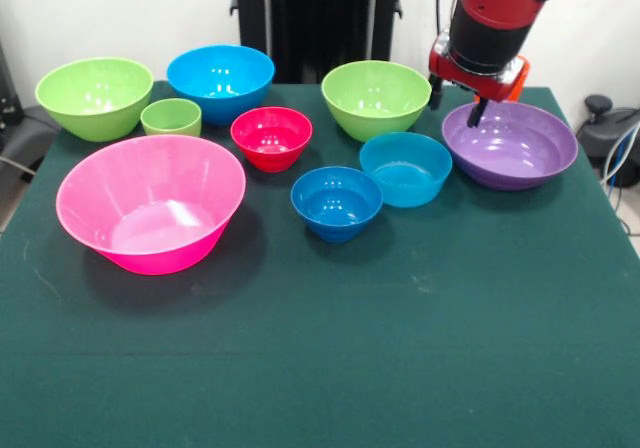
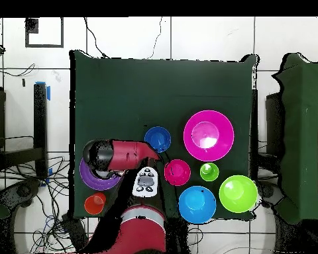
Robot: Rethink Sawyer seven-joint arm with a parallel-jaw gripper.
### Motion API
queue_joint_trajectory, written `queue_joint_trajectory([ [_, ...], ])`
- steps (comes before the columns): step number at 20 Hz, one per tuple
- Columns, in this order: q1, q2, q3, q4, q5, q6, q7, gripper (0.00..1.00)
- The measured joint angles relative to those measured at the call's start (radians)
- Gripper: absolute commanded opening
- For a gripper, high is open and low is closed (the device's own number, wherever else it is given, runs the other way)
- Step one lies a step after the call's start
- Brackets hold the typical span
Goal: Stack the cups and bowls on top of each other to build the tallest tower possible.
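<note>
My gripper (image 1: 457,105) hangs open and empty over the far left rim of the wide purple bowl (image 1: 510,146). The orange cup (image 1: 517,80) peeks out behind the arm and shows beside the purple bowl (image 2: 95,178) as an orange cup (image 2: 95,203) from above. Left of the purple bowl sit the teal bowl (image 1: 405,168), small blue bowl (image 1: 336,202) and a lime-green bowl (image 1: 376,98). Further left stand the red bowl (image 1: 271,136), large blue bowl (image 1: 220,81), lime-green cup (image 1: 171,117), another lime-green bowl (image 1: 94,96) and the huge pink bowl (image 1: 150,202). All stand apart and upright.
Everything rests on a dark green cloth table (image 1: 400,348), whose near half holds nothing. In the overhead view the arm (image 2: 122,153) covers the teal bowl and one green bowl. Cables and floor tiles surround the table.
</note>
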Motion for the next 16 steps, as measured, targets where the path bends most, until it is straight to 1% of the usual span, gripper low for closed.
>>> queue_joint_trajectory([
  [16,-0.044,0.012,0.009,0.019,0.001,0.000,0.000,1.00],
])
